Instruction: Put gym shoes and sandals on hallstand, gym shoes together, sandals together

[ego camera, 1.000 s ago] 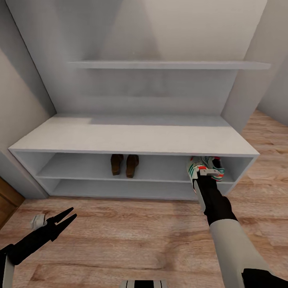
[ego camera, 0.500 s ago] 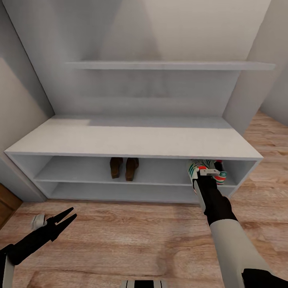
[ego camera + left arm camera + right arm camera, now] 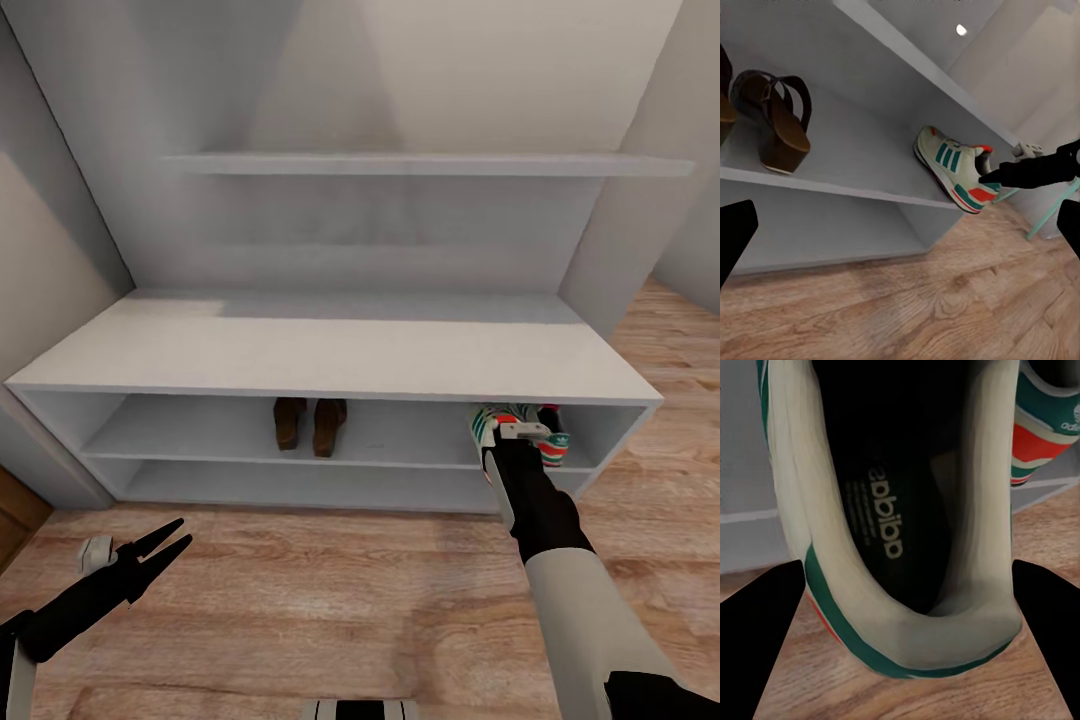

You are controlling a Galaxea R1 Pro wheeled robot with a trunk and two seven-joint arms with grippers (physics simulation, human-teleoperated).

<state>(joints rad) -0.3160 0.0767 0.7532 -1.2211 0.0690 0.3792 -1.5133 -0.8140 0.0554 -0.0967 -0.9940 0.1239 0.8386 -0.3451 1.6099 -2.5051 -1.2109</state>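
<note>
The hallstand [image 3: 330,350] fills the wall; on its upper open tier the two sandals [image 3: 311,422] stand together mid-shelf. Toward its right end the right claw [image 3: 520,436] grips a gym shoe [image 3: 496,420] by the heel, toe pointing inward, beside its mate [image 3: 553,445]. Left claw [image 3: 168,541] hangs spread wide, low before the hallstand's left end.

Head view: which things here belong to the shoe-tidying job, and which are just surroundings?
Job:
- gym shoe at the right gripper
- second gym shoe beside it
- two sandals, upper tier
- hallstand

Surroundings:
- corridor floor
- wall shelf
- left gripper, open, idle
</note>
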